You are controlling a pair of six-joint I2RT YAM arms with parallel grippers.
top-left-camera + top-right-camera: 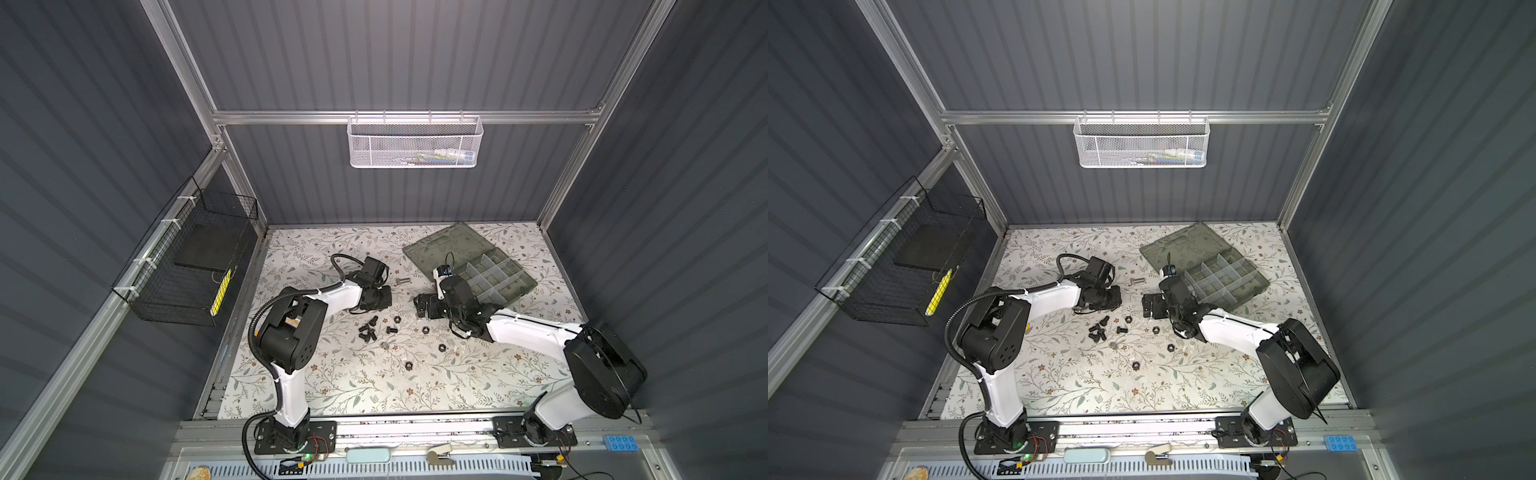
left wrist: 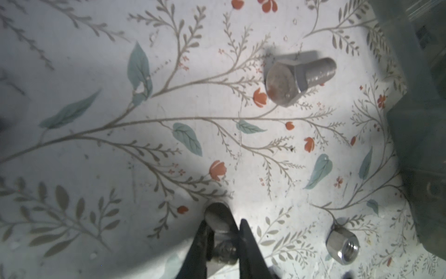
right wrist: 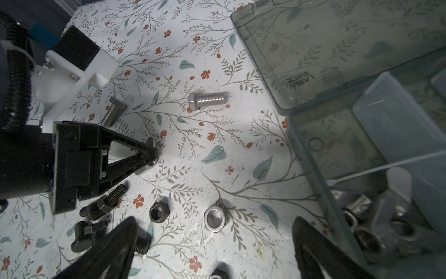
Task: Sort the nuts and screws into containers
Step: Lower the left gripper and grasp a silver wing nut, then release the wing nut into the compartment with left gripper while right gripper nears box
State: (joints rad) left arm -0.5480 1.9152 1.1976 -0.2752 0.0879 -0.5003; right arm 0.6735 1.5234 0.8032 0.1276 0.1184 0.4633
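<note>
Silver screw (image 2: 216,215), pinched at the very tips of the left tool (image 2: 224,225), at or just above the worktop (image 2: 96,72) (cannot tell which). Ahead: second screw (image 2: 299,77), loose; beyond it, containers (image 1: 494,278). Risk: shallow pinch on round metal, so the piece may swivel or drop in transit. Left arm reaches low, wrist dipped. Right tool (image 1: 422,307), facing, gapes empty.

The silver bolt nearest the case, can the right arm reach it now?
Probably yes: the right gripper is open, the bolt lies alone on the mat ahead of it, and the left gripper, shut on a silver part, sits aside.
</note>
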